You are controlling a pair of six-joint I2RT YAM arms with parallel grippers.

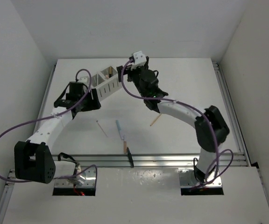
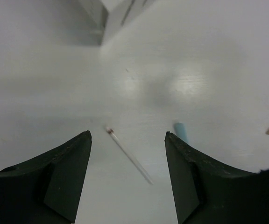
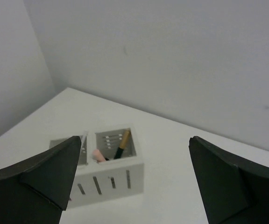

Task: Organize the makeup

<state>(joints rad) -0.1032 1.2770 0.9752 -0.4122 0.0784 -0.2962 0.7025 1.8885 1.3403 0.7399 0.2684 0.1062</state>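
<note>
Several makeup sticks lie loose on the table: a thin white stick (image 1: 102,129), a pale blue one (image 1: 120,129), a tan one (image 1: 124,145), a black one (image 1: 130,157) and a peach one (image 1: 156,120). My left gripper (image 1: 95,99) is open and empty beside the white slotted box (image 1: 105,83); in its wrist view (image 2: 128,134) the white stick (image 2: 129,155) lies below between the fingers, and the blue stick (image 2: 181,130) is by the right finger. My right gripper (image 1: 122,74) is open and empty up high, to the right of the box (image 3: 111,179), which holds a pink stick (image 3: 98,155) and a black-gold stick (image 3: 121,145).
The box stands at the back of the table, near the rear wall. A metal rail (image 1: 172,159) runs along the table's front edge and another along the right side (image 1: 228,98). White walls close in the left, back and right.
</note>
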